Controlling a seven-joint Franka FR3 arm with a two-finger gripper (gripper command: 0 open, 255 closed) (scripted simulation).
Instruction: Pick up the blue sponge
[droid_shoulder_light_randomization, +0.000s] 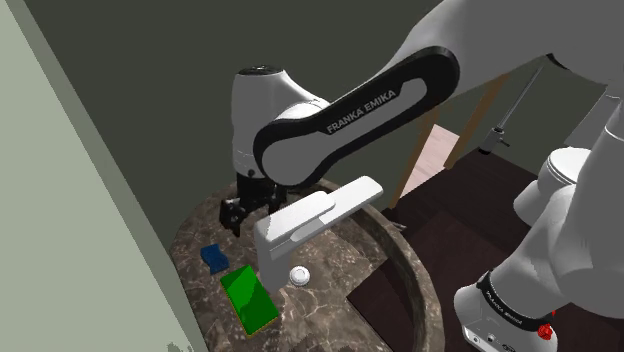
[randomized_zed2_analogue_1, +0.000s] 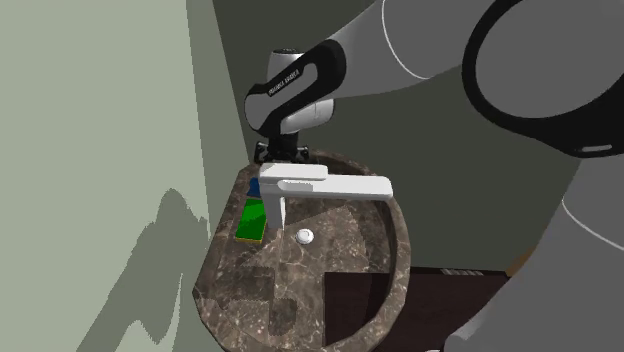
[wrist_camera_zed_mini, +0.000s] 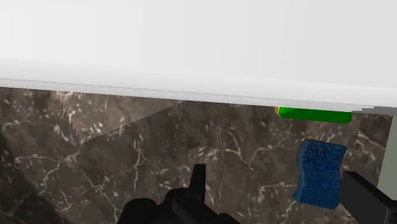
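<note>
Shoulder view: one dark marble sink (droid_shoulder_light_randomization: 418, 288) with one white faucet (droid_shoulder_light_randomization: 310, 218) held one blue sponge (droid_shoulder_light_randomization: 213, 257), one green block (droid_shoulder_light_randomization: 249, 298) beside it and one white drain (droid_shoulder_light_randomization: 299, 276). One black gripper (droid_shoulder_light_randomization: 237, 212) hovered near the sponge, fingers apart, holding nothing.

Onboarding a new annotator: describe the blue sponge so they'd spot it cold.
Find the round, dark marbled basin with the white faucet. To the shoulder view's left of the faucet lie two small things. The sponge is the smaller, rough blue pad; its neighbour is a larger, smooth green block.
</note>
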